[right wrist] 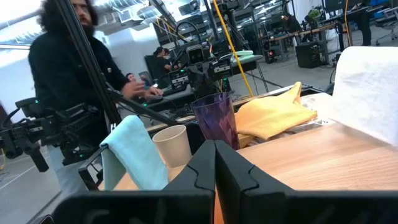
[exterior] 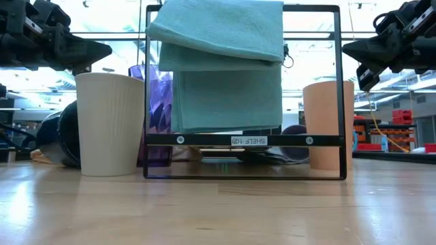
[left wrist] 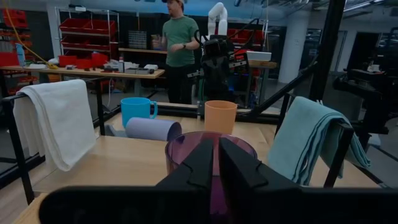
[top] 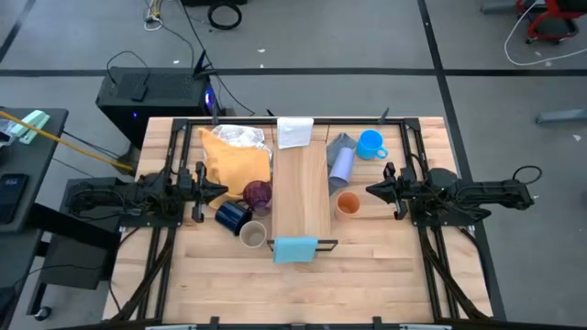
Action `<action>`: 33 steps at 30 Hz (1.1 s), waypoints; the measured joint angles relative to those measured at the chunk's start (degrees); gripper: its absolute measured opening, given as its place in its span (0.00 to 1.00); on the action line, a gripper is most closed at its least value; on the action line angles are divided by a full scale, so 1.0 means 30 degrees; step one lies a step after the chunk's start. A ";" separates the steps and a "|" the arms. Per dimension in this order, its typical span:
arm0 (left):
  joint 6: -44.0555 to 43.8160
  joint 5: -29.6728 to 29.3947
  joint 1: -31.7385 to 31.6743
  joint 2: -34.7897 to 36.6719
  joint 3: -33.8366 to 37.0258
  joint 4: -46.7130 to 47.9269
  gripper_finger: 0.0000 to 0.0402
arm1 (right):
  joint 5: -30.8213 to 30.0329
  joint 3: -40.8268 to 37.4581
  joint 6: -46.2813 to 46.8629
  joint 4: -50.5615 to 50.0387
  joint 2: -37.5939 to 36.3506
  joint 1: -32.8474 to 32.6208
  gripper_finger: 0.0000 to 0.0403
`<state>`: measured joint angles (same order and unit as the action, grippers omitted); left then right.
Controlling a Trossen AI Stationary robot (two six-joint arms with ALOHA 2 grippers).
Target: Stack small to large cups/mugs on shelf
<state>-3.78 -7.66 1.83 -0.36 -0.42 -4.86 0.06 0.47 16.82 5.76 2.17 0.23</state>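
Note:
The shelf (top: 301,188) is a pale plank across the table's middle, with a white cloth (top: 294,131) at its far end and a light-blue cloth (top: 295,248) at its near end. Left of it stand the purple tumbler (top: 258,194) and the beige cup (top: 253,236), and the navy mug lies on its side. Right of it are the upright orange cup (top: 348,203), the lavender cup (top: 340,163) lying on its side, and the bright blue mug (top: 371,144). My left gripper (top: 220,191) is shut, just left of the tumbler. My right gripper (top: 371,191) is shut, just right of the orange cup.
A yellow cloth (top: 237,158) lies left of the shelf's far end, and a grey cloth (top: 341,142) lies by the lavender cup. The shelf's black frame (exterior: 242,139) holds the plank above the table. People stand in the room beyond the table.

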 joint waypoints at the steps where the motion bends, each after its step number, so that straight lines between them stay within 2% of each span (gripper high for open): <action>1: -0.0005 -0.0003 0.0002 0.0002 0.0005 -0.0003 0.08 | -0.0001 -0.0006 0.0000 0.0005 -0.0007 0.0000 0.02; 33: 0.0003 -0.0006 0.0007 0.0007 -0.0002 0.0005 0.07 | 0.0007 0.0000 0.0000 0.0006 0.0001 0.0000 0.02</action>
<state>-3.77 -7.68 1.85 -0.34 -0.42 -4.84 0.08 0.47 16.82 5.78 2.17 0.23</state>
